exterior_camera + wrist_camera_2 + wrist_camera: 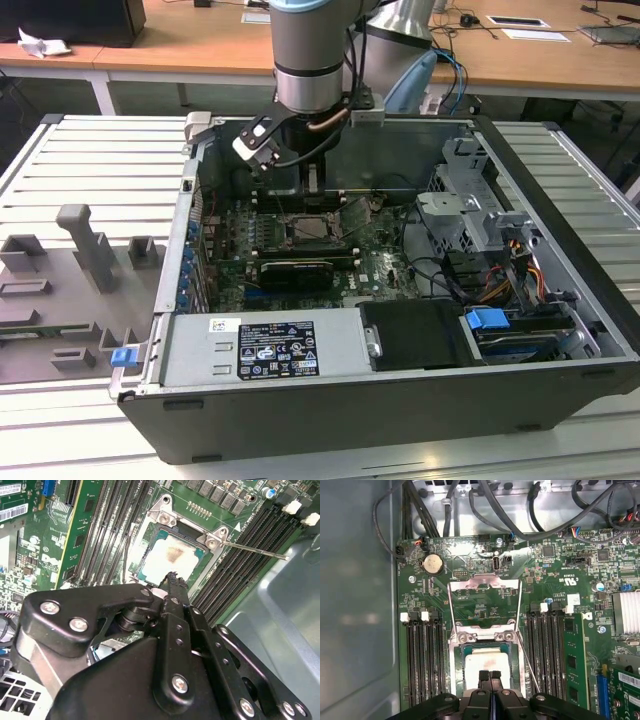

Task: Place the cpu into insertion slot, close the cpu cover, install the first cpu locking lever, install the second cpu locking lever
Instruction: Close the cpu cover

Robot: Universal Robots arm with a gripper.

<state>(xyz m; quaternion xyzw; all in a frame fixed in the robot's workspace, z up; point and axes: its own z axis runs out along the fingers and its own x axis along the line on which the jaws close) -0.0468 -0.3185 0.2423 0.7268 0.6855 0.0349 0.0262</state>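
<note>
- Cpu seated in slot.
- Claw closed, empty, tips at cpu; contact unclear.
- Cover stands open; closing it seems in hand, and calls for tipping it flat.

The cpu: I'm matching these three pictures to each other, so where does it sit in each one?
Exterior view: in the insertion slot under the gripper; chip itself too small to tell.
Second wrist view: the cpu, a pale square just beyond the gripper.
First wrist view: the cpu, partly behind the gripper.
Shared landmark: the gripper, at the slot in all three.
</note>
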